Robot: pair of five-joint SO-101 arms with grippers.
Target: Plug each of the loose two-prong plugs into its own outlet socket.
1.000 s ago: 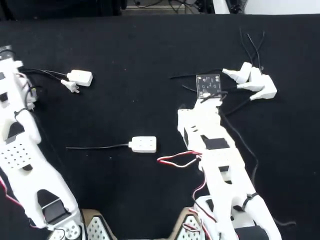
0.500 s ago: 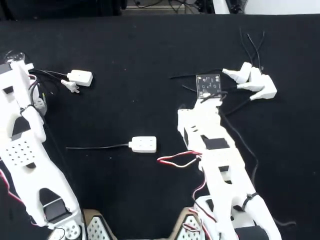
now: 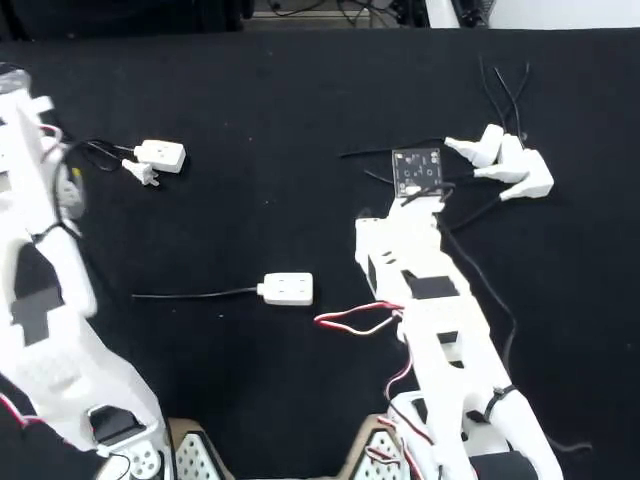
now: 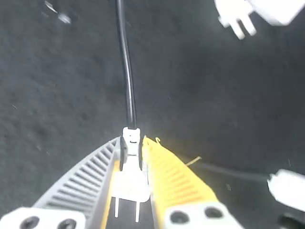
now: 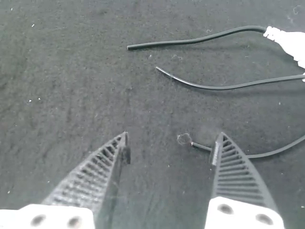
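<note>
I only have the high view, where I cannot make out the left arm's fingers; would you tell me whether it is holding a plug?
Observer: Yes. In the left wrist view the left gripper is shut on a white two-prong plug.
Operator: Thank you. Which way do its prongs face?
Observer: They point back toward the wrist camera; its black cord runs away from the gripper over the cloth.
Operator: And the right gripper?
Observer: The right gripper is open, holding nothing; the loose end of a thin black cable lies on the cloth between its fingers.
</note>
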